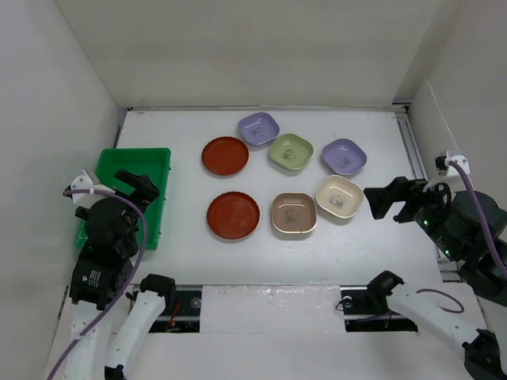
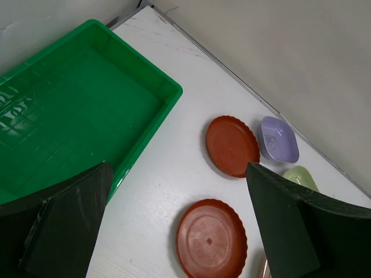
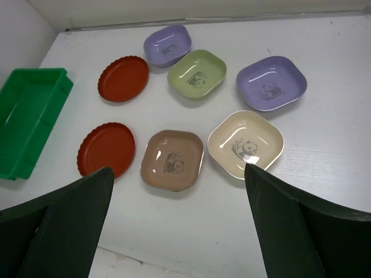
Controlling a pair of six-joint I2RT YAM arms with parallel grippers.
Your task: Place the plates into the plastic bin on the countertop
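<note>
Seven plates lie on the white countertop [image 1: 182, 237]: two red-brown round plates [image 1: 225, 156] [image 1: 233, 214], two lilac dishes [image 1: 258, 128] [image 1: 344, 156], an olive-green dish [image 1: 290, 152], a cream dish [image 1: 339, 196] and a brownish-pink dish [image 1: 294, 213]. The green plastic bin [image 1: 154, 162] stands at the left, with nothing in it. My left gripper [image 1: 136, 188] is open and empty above the bin's middle. My right gripper [image 1: 388, 199] is open and empty, just right of the cream dish. In the right wrist view the brownish-pink dish [image 3: 172, 160] lies between the fingers.
White walls bound the countertop on the left, back and right. A metal rail [image 1: 413, 150] runs along the right edge. A white plug and purple cable [image 1: 453, 165] sit on the right arm. The arm bases stand at the near edge.
</note>
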